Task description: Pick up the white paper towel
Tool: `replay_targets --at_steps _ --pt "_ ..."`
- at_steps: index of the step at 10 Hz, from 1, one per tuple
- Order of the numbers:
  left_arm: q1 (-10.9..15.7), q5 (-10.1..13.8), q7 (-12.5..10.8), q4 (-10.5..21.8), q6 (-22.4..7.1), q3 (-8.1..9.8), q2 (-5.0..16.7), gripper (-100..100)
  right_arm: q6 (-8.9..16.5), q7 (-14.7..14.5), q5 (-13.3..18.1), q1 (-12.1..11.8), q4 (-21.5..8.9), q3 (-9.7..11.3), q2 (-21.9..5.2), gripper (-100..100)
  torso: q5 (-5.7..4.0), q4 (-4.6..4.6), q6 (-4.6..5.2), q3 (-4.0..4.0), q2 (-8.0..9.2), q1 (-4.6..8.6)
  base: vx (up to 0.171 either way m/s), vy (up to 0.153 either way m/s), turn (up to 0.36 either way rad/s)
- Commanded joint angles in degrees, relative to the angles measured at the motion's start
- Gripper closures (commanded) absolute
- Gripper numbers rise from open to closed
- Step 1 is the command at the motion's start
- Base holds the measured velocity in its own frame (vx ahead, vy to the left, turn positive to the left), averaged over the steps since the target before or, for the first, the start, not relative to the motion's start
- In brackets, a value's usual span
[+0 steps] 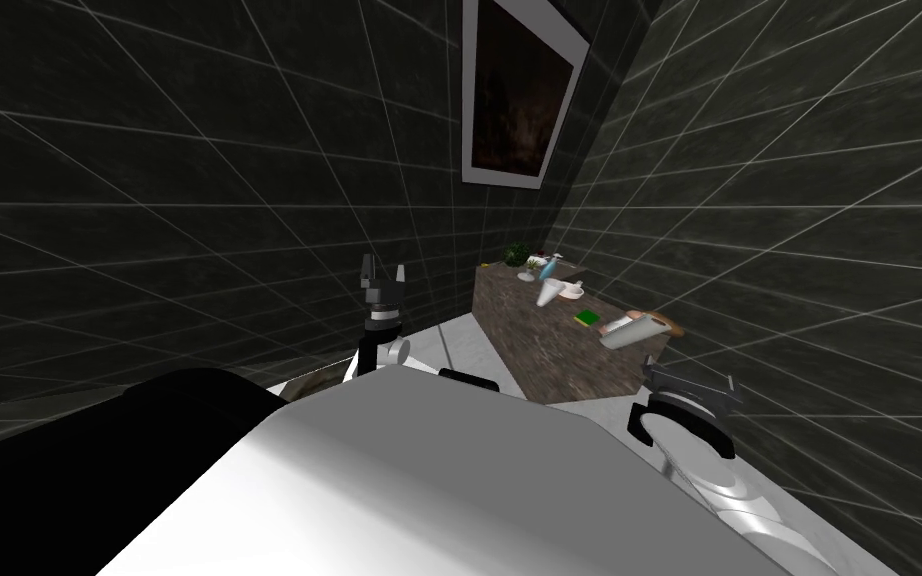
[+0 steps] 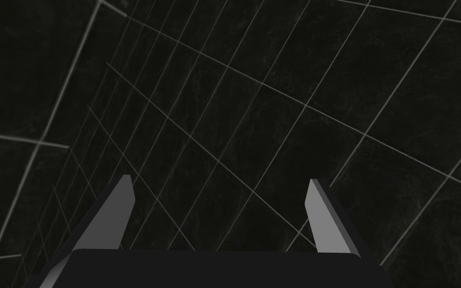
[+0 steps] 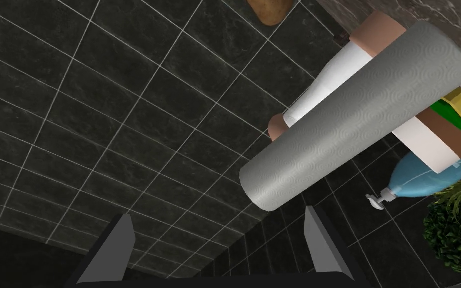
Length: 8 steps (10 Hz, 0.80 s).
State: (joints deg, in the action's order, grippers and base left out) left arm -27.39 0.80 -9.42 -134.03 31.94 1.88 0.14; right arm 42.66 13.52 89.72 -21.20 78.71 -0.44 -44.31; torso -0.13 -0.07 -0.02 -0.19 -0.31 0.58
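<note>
Fingers (image 3: 117, 235) of the right gripper (image 3: 219, 220) stood spread, just short of the paper towel (image 3: 354, 115).
The roll, a pale cylinder embossed with swirls, sat at the near end of a mottled brown counter (image 1: 539, 340) (shared with a sponge (image 3: 457, 112), a blue pump bottle (image 3: 424, 177) and a leafy plant (image 3: 457, 235)), between dark tiled walls (image 1: 199, 200) with thin pale grout; the left gripper (image 2: 222, 182) was spread too.

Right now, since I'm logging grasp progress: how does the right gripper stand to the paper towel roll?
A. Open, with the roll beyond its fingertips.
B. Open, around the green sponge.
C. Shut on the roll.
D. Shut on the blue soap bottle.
A: the right wrist view shows the right gripper open, with the paper towel roll lying beyond its fingertips, not clamped between them.
</note>
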Motion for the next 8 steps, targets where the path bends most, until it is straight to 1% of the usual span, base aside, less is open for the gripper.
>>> replay_targets --at_steps 1,2,4,5,7,8 --pt "0.0 0.0 0.0 0.0 0.0 0.0 0.0 0 0.7 -2.9 2.4 -0.9 -0.6 -0.1 -0.7 -100 0.0 0.0 0.0 0.0 0.0 0.0 -0.048 0.029 -0.021" --pt "0.0 0.0 0.0 0.0 0.0 0.0 0.0 0 0.7 -3.7 2.4 -0.9 -0.6 -0.1 -0.7 -100 0.0 0.01 0.0 0.02 0.04 -0.02 -0.037 0.024 -0.013" --pt "0.0 0.0 0.0 0.0 0.0 0.0 0.0 0 1.7 -7.3 6.0 -2.1 -1.8 0.0 -1.8 -100 0.0 0.0 0.0 0.0 -0.01 0.02 -0.034 0.016 -0.012" --pt "0.0 0.0 0.0 0.0 0.0 0.0 0.0 0 1.7 -8.4 6.0 -2.1 -1.8 0.0 -1.8 -100 -0.01 0.0 0.0 0.0 0.01 0.02 -0.033 0.014 -0.005" --pt "0.0 0.0 0.0 0.0 0.0 0.0 0.0 0 2.8 -12.1 9.7 -3.4 -3.1 0.1 -2.8 -100 -0.01 0.0 -0.01 -0.01 -0.01 0.05 -0.038 0.008 0.003" --pt "0.0 0.0 0.0 0.0 0.0 0.0 0.0 0 2.8 -13.3 9.7 -3.4 -3.1 0.1 -2.8 -100 -0.01 0.0 0.0 0.01 0.01 0.06 -0.033 0.004 -0.001"
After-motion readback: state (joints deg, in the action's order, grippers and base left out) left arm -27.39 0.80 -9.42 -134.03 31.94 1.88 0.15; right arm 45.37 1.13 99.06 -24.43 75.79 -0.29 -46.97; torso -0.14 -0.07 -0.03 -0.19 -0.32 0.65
